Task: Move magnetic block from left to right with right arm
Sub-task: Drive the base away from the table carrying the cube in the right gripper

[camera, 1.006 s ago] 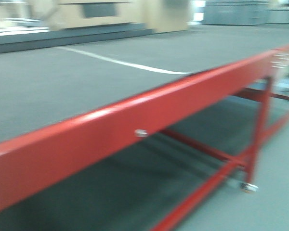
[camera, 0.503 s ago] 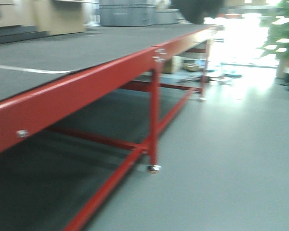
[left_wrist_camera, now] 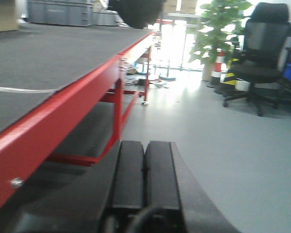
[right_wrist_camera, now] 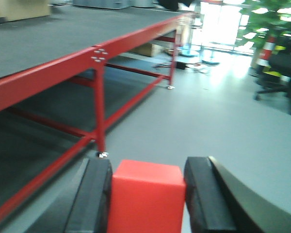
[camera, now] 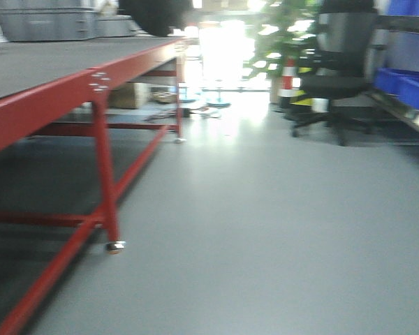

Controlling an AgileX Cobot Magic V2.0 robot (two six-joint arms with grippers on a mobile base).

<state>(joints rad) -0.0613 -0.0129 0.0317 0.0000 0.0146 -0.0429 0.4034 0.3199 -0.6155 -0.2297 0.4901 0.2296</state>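
Fingers (right_wrist_camera: 93, 194) of your right gripper (right_wrist_camera: 148, 167) are clamped on the red block (right_wrist_camera: 146, 201), 1 black pad against each side face. The block sits square between them, its top face lit and level. It is carried in the air over the grey floor (right_wrist_camera: 223, 121), off the table and to the right of the table's red edge rail (right_wrist_camera: 48, 73).

Your left gripper (left_wrist_camera: 144, 145) has its 2 pads (left_wrist_camera: 128, 174) pressed flat together with nothing between them. It also hangs just off the table's red rail, over the floor.

The table has a dark grey top (left_wrist_camera: 43, 58) on a red frame, and a leg (camera: 106, 174) ends in a small caster (camera: 114, 246). A thin white line (left_wrist_camera: 19, 89) crosses the top in the left wrist view.

Further out you have a black office chair (camera: 339, 77) on the right, a leafy plant (camera: 286, 28) and a red and white cone (camera: 288, 73) beside it, and blue bins (camera: 405, 87) on a shelf at the far right. Grey crates (camera: 45, 24) stand at the far end of the table. Bright light washes out the doorway (camera: 227, 49) behind, and the front view is blurred.
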